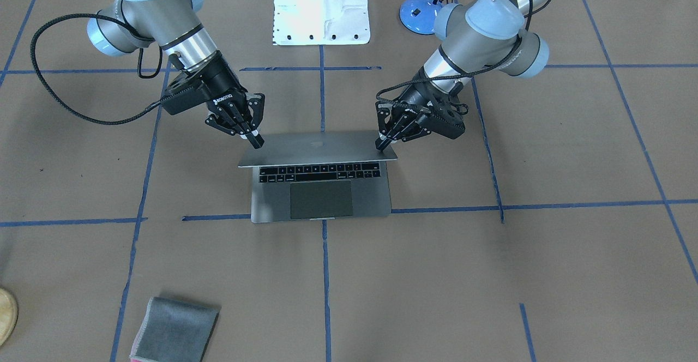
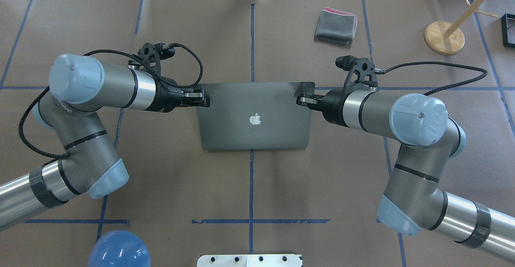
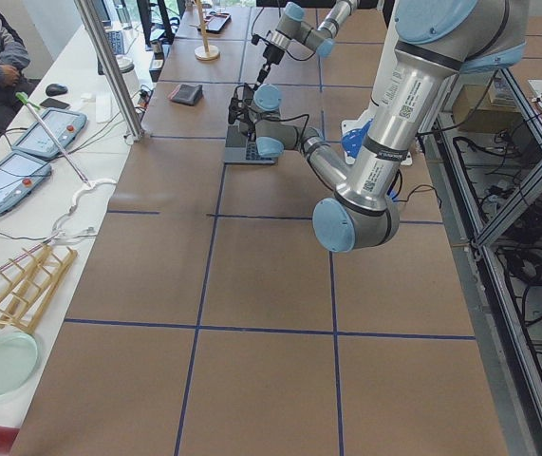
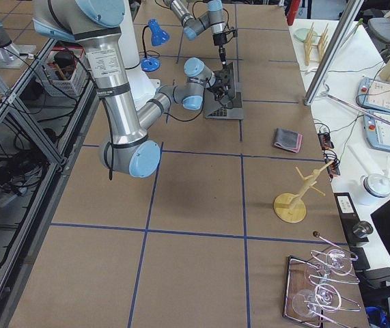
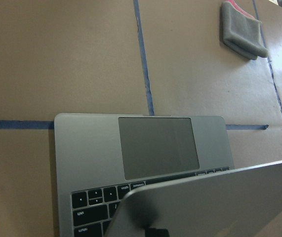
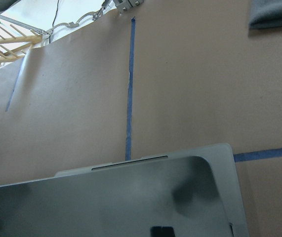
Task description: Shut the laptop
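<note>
The silver-grey laptop point(image 1: 322, 146) sits mid-table, partly open, its lid leaning forward over the black keys. The lid's back with the apple logo faces up in the overhead view point(image 2: 254, 118). My left gripper point(image 1: 381, 144) point(image 2: 203, 98) is shut, with its fingertips on the lid's outer face at one top corner. My right gripper point(image 1: 255, 141) point(image 2: 301, 99) is shut, with its fingertips on the other top corner. The left wrist view shows the trackpad point(image 5: 158, 145) under the lid edge. The right wrist view shows the lid's back point(image 6: 106, 207).
A folded grey cloth point(image 1: 174, 332) point(image 2: 335, 25) lies beyond the laptop on the operators' side. A blue lamp point(image 1: 425, 2) and a white base plate point(image 1: 322, 7) stand near the robot. A wooden stand point(image 2: 444, 37) is at the far right.
</note>
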You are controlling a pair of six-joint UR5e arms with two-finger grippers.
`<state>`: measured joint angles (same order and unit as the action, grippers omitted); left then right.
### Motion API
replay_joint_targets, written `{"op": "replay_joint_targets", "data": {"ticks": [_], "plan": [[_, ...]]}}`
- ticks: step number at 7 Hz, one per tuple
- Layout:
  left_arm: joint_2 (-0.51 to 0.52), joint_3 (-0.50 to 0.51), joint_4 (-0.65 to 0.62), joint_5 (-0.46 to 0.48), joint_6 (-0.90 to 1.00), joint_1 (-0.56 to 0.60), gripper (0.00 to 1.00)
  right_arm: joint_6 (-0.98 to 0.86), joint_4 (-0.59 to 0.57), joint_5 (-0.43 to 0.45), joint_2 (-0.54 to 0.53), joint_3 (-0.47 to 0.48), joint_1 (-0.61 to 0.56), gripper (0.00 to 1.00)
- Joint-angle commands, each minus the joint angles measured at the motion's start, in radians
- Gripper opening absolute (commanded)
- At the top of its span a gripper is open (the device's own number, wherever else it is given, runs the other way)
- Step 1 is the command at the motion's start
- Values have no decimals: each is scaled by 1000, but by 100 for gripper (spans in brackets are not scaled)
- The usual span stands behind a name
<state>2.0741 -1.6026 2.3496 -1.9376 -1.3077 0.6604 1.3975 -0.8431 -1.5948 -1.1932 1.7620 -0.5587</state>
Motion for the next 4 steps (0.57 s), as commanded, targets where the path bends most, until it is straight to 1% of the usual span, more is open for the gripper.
{"op": "replay_joint_targets", "data": {"ticks": [1,2,3,4], "plan": [[44,107,2,43,22,1,0,-3,-1,1,96,-172,-13,7],[75,186,0,49,71,-1,0,-6,1,1,128,-259,-13,7],[87,235,5,48,79,-4,0,-8,-1,1,133,-294,-13,7],[89,234,2,43,99,1,0,-5,-2,-2,139,-294,-20,9]]}}
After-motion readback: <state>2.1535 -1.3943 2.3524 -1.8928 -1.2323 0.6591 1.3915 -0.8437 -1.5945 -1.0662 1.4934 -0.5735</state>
